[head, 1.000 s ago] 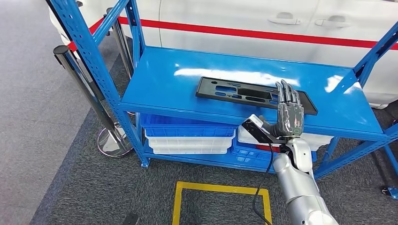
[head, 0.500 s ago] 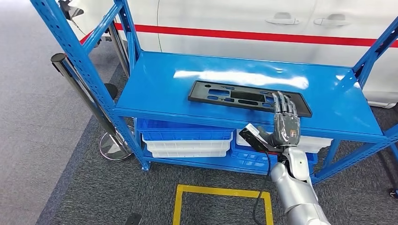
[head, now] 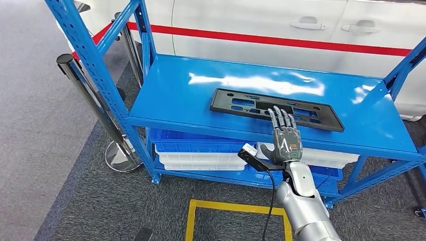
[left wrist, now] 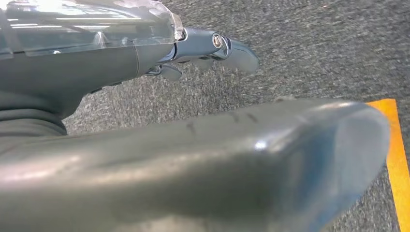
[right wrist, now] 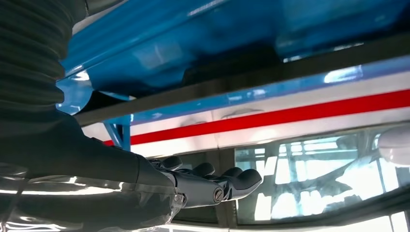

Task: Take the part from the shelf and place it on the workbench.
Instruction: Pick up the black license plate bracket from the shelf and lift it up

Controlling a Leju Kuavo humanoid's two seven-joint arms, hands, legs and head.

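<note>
- Shifting left along the shelf's near edge since the earlier frame: right robot hand [head: 285,136], now sitting in front of the middle of the part rather than its right end; camera also swinging a little, so some of that shift belonging to the view.
- Hovering with fingers [head: 279,117] straight and apart, holding nothing, tips overlapping the near edge of the part; contact impossible to confirm.
- Lying flat on the top blue shelf [head: 176,95], right of centre: black slotted part [head: 275,109], long side running left to right.
- Still reaching, by judgement; grasp not yet made, carrying to the worktop all remaining.
- Calling next for pushing the fingers over the near edge and closing around the thin plate, probably awkward given how flat it is lying.
- Hanging low over grey carpet: left robot hand [left wrist: 203,46], nothing in it; whether apart or together, cannot tell.
- Standing around: white car with red stripe [head: 281,37] on the far side, blue and white bins [head: 201,148] on the lower shelf, metal post [head: 90,95] on the left, yellow floor marking [head: 236,206] near.
- Standing clear of the approach: blue upright [head: 402,70] at right.
</note>
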